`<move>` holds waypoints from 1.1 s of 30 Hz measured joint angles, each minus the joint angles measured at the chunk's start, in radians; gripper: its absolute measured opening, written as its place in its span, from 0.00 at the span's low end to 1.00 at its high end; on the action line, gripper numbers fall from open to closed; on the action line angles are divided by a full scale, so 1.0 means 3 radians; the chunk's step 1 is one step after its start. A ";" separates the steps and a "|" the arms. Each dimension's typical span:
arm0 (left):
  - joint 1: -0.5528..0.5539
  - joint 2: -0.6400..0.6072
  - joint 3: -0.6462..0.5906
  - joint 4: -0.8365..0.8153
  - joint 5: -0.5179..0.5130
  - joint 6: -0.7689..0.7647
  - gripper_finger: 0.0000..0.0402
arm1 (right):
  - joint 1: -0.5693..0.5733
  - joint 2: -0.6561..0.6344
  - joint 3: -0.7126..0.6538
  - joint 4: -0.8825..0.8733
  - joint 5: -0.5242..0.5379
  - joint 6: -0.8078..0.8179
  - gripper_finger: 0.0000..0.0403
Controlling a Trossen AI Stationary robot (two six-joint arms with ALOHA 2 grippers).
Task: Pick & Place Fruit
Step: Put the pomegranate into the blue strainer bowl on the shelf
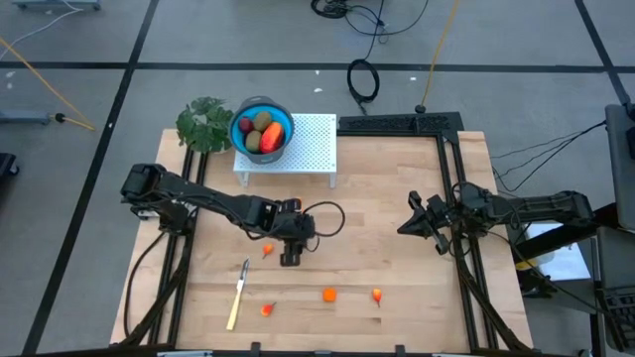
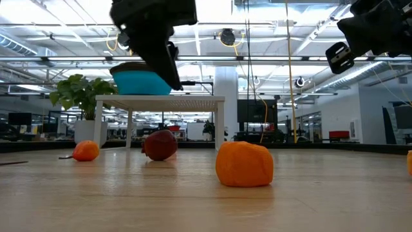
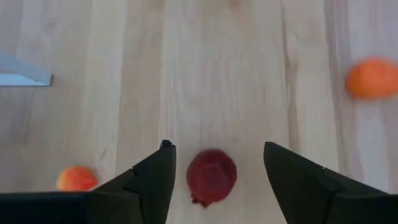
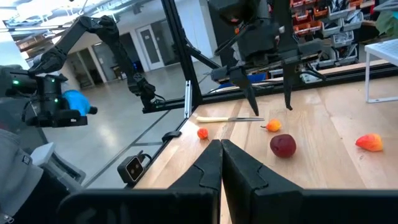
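Dark red fruit (image 3: 211, 176) on the table below the left hand's (image 3: 214, 180) parted fingers.

Readable text: we find none in any view.
Labels or brands on arms, table, bowl: we read none.
Signs in the room background: too small for us to read.

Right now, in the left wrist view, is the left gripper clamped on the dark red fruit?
No, the left gripper stands open, with the dark red fruit lying untouched on the table below its fingers.
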State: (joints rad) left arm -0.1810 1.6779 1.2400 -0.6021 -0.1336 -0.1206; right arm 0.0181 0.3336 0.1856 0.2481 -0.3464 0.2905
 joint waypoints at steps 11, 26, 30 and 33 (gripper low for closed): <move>0.0026 0.0231 -0.0005 -0.0012 0.0170 0.0386 0.63 | 0.0001 -0.0002 0.0003 -0.0007 -0.0002 -0.0074 0.00; 0.0070 0.0575 -0.0004 -0.0169 0.0101 0.0391 0.66 | 0.0001 -0.0071 0.0006 -0.0072 -0.0003 -0.0050 0.00; 0.0098 0.0610 -0.0005 -0.0176 0.0101 0.0396 0.66 | 0.0001 -0.0071 0.0006 -0.0071 -0.0003 -0.0050 0.00; 0.0122 0.0684 -0.0003 -0.0130 0.0142 0.0394 0.66 | 0.0001 -0.0070 0.0006 -0.0070 -0.0003 -0.0050 0.00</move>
State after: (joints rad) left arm -0.1443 1.8833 1.2392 -0.6411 -0.0910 -0.0024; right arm 0.0185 0.3125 0.1875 0.2270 -0.3473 0.2756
